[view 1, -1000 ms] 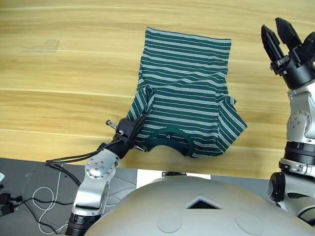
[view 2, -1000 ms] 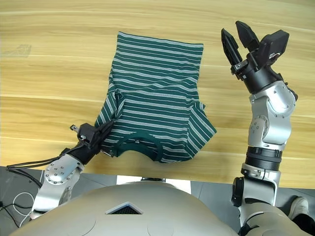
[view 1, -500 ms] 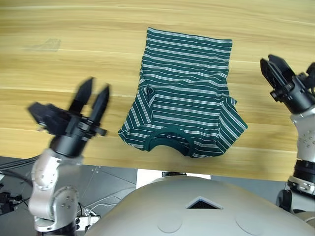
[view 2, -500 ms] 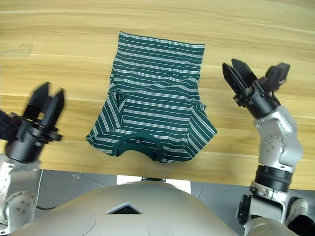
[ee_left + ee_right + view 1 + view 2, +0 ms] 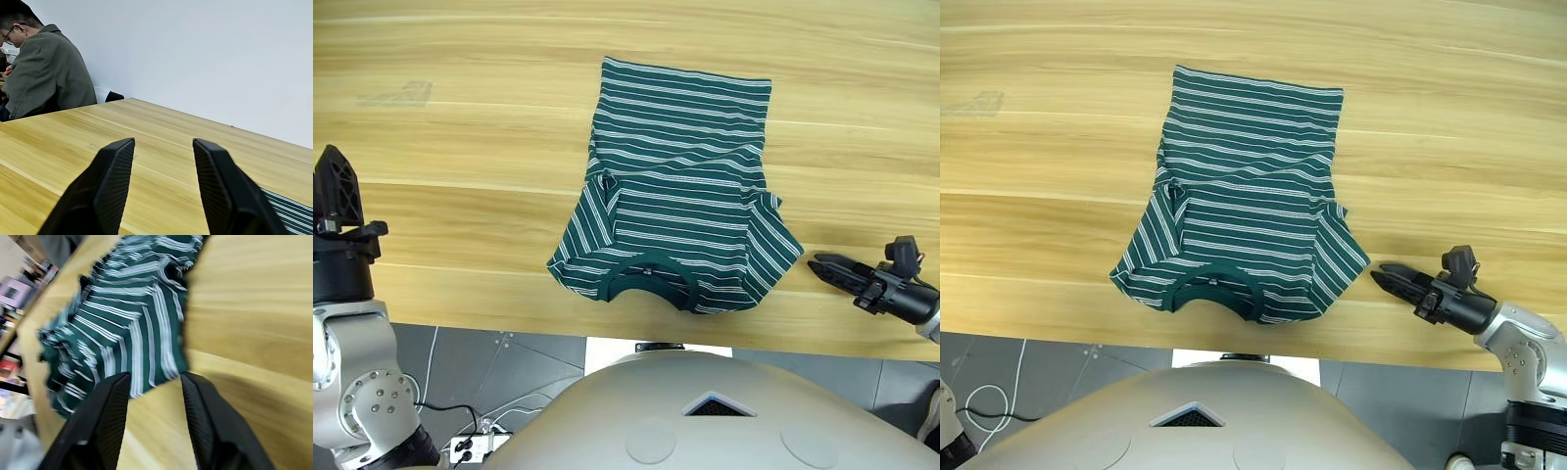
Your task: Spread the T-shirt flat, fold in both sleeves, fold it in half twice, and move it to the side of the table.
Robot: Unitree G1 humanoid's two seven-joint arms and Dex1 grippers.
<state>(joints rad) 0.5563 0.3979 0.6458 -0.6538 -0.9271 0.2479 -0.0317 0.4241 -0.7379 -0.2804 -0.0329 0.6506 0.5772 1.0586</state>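
Observation:
The green T-shirt (image 5: 680,191) with white stripes lies on the wooden table (image 5: 460,147), collar toward the front edge and hem at the far side. Its left sleeve (image 5: 605,186) is bunched in over the body; the right sleeve (image 5: 781,240) sticks out. My left gripper (image 5: 162,142) is open and raised off to the shirt's left (image 5: 335,191), well away from the cloth. My right gripper (image 5: 155,377) is open, low over the table (image 5: 1389,278), its fingertips pointing at the right sleeve (image 5: 161,347) a short way off.
Bare wood stretches to both sides of the shirt and beyond its hem. The table's front edge (image 5: 460,323) runs just below the collar. Cables and a power strip (image 5: 470,446) lie on the grey floor at the lower left.
My left gripper let go of the shirt's left shoulder, opened and swung up and out to the left. My right gripper came down from high on the right to beside the right sleeve.

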